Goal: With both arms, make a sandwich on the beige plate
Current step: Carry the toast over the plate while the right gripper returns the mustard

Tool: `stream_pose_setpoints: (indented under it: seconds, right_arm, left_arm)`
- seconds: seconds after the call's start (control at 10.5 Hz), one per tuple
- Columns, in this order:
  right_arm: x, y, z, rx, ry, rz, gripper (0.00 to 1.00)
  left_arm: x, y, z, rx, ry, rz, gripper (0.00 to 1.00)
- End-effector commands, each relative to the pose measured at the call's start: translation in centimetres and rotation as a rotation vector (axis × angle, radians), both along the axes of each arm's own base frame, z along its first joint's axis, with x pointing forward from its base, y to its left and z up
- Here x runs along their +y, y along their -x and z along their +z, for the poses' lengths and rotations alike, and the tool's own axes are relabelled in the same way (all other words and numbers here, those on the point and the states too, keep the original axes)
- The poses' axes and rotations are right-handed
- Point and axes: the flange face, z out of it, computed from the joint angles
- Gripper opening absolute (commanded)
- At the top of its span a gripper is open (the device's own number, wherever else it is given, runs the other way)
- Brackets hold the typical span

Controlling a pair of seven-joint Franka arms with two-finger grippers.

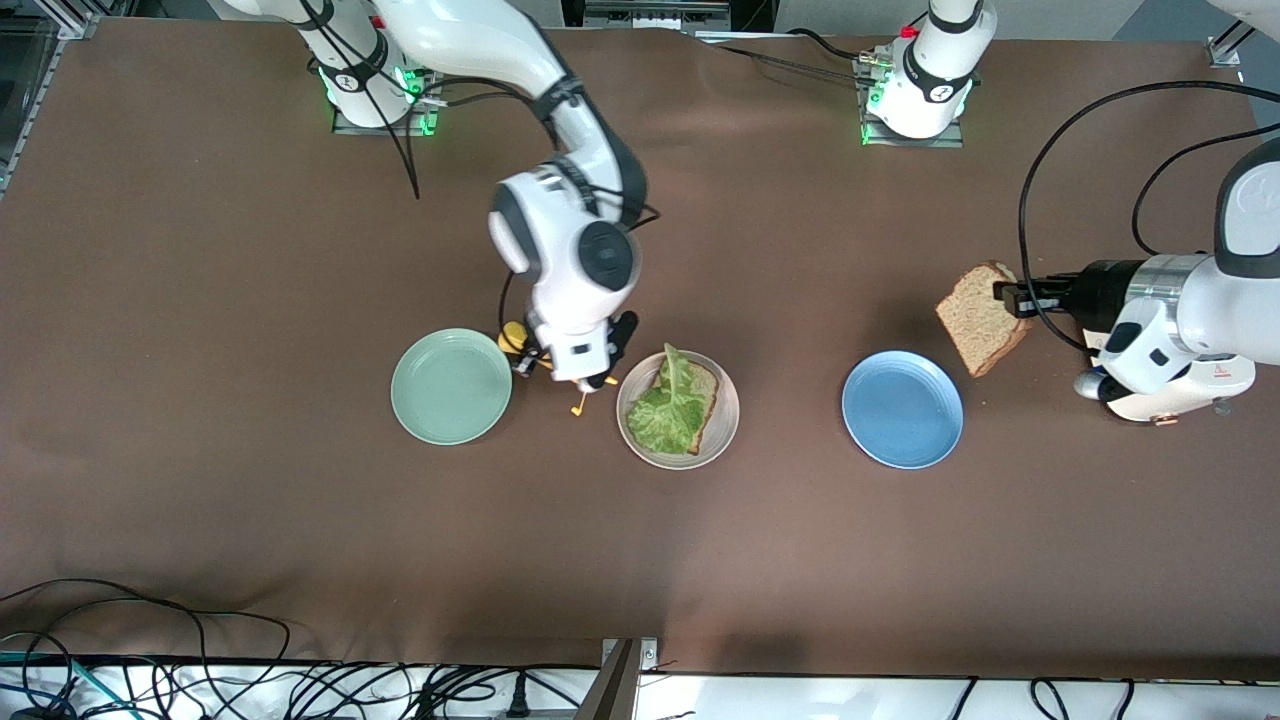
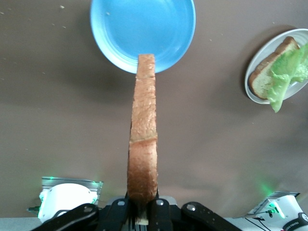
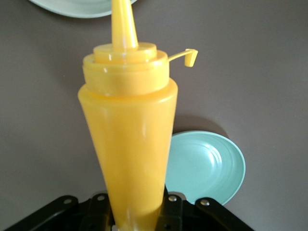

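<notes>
The beige plate (image 1: 629, 425) lies mid-table with one brown bread slice (image 1: 708, 391) on it and a ruffled green lettuce leaf (image 1: 672, 408) on top. It also shows in the left wrist view (image 2: 252, 91) with its slice (image 2: 269, 70) and lettuce (image 2: 290, 76). My left gripper (image 1: 1010, 297) is shut on a second bread slice (image 1: 980, 318), held on edge in the air over the table beside the blue plate (image 1: 903, 408). The left wrist view shows this slice (image 2: 143, 139) edge-on in the gripper (image 2: 143, 208). My right gripper (image 1: 532, 357) is shut on a yellow squeeze bottle (image 3: 127, 144), mostly hidden under the wrist.
A mint-green plate (image 1: 451, 386) lies toward the right arm's end, beside the bottle's yellow end (image 1: 513, 337); it also shows in the right wrist view (image 3: 207, 166). The bottle's nozzle (image 1: 580, 405) points at the beige plate's rim. The blue plate (image 2: 143, 33) holds nothing.
</notes>
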Motion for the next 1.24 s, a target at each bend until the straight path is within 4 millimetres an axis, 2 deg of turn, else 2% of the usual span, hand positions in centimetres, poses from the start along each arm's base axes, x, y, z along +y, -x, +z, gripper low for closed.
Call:
stream_pose_setpoints:
  seconds: [0.0, 0.19, 0.57, 0.77, 0.86, 1.05, 1.15]
  right_arm:
    - [-6.3, -1.2, 3.8, 0.110, -0.254, 0.007, 0.00]
    - [-13.1, -2.5, 5.2, 0.151, -0.374, 0.022, 0.00]
    - [-23.5, -3.4, 5.6, 0.212, -0.609, 0.121, 0.00]
    - [-27.8, -3.9, 4.5, 0.243, -0.760, 0.207, 0.00]
    - [-30.8, -4.2, 3.6, 0.247, -0.801, 0.248, 0.00]
    - [-37.6, -4.6, -0.7, 0.268, -0.969, 0.303, 0.00]
    - [-41.2, -4.8, -3.2, 0.260, -1.032, 0.342, 0.00]
  left_arm:
    - [-4.6, 0.2, 0.9, 0.019, 0.026, 0.037, 0.00]
    - [-8.4, -0.1, 0.7, 0.018, 0.046, 0.098, 0.00]
    - [-17.9, -0.2, -1.2, 0.034, 0.093, 0.182, 0.00]
    - [-21.5, -0.4, -2.6, 0.041, 0.124, 0.229, 0.00]
    - [-23.2, -0.6, -2.9, 0.019, 0.142, 0.263, 0.00]
    - [-26.7, -0.9, -4.9, -0.005, 0.159, 0.315, 0.00]
    - [-28.8, -0.9, -6.5, -0.014, 0.174, 0.339, 0.00]
